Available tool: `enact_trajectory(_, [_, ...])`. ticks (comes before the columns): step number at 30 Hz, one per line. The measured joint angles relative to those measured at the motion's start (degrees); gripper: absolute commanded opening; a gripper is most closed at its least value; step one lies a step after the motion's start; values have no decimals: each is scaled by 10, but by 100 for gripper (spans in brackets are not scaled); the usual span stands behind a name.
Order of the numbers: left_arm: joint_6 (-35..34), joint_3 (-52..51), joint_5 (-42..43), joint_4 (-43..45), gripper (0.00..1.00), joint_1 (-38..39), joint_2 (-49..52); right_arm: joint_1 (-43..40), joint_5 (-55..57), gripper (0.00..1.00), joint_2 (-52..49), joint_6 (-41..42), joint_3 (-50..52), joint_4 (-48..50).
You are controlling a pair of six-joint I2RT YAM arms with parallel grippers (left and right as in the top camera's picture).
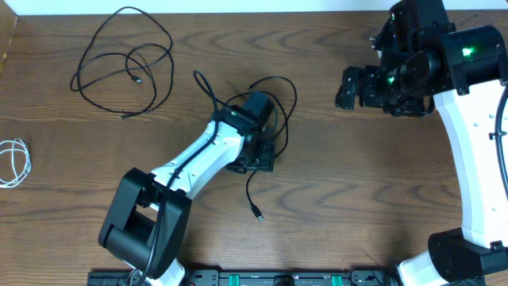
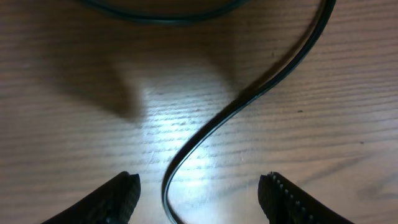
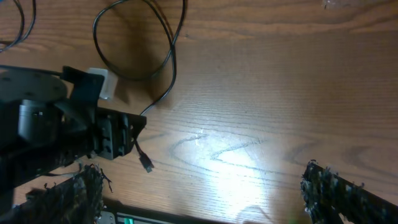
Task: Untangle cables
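One black cable [image 1: 127, 63] lies loosely looped at the far left of the table. The short white cable [image 1: 12, 163] is coiled at the left edge. The second black cable [image 1: 279, 99] loops around my left gripper [image 1: 258, 161] at the middle, and its plug [image 1: 258, 214] trails toward the front. In the left wrist view this cable [image 2: 205, 134] runs on the wood between the open fingers of my left gripper [image 2: 199, 193], untouched. My right gripper [image 1: 349, 87] is open and empty at the right, above the table. The right wrist view shows its fingers [image 3: 199, 193], the cable [image 3: 165, 62] and the plug [image 3: 147, 165].
The wooden table [image 1: 357, 199] carries the cables. The left arm [image 1: 198, 159] stretches diagonally from the front left. The right arm [image 1: 468, 143] stands along the right edge. A black rail [image 1: 278, 278] runs along the front edge.
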State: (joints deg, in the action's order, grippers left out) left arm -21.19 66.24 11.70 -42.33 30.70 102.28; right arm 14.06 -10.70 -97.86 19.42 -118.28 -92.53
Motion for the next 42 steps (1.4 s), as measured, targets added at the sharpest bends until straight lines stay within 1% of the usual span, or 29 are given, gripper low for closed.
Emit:
enact_trajectory(3, [4,-19,0,21,65,3,0,0,0,99,0,0,0,0])
enact_trajectory(10, [7,-54,0,31,64,6,0,0,0,99,0,0,0,0])
enact_trajectory(13, [14,-66,-5,43,60,14,0,0,0,99,0,0,0,0])
enact_trajectory(20, [20,-68,-37,53,59,32,0,0,0,99,0,0,0,0])
enact_trajectory(24, [22,-68,-48,53,52,37,0,0,0,99,0,0,0,0])
enact_trajectory(34, [24,-78,-57,67,50,37,0,0,0,99,0,0,0,0])
enact_trajectory(39, [28,-93,-64,84,37,37,-3,0,0,99,0,0,0,0])
enact_trajectory(42, [29,-94,-69,89,25,37,-3,0,0,99,0,0,0,0])
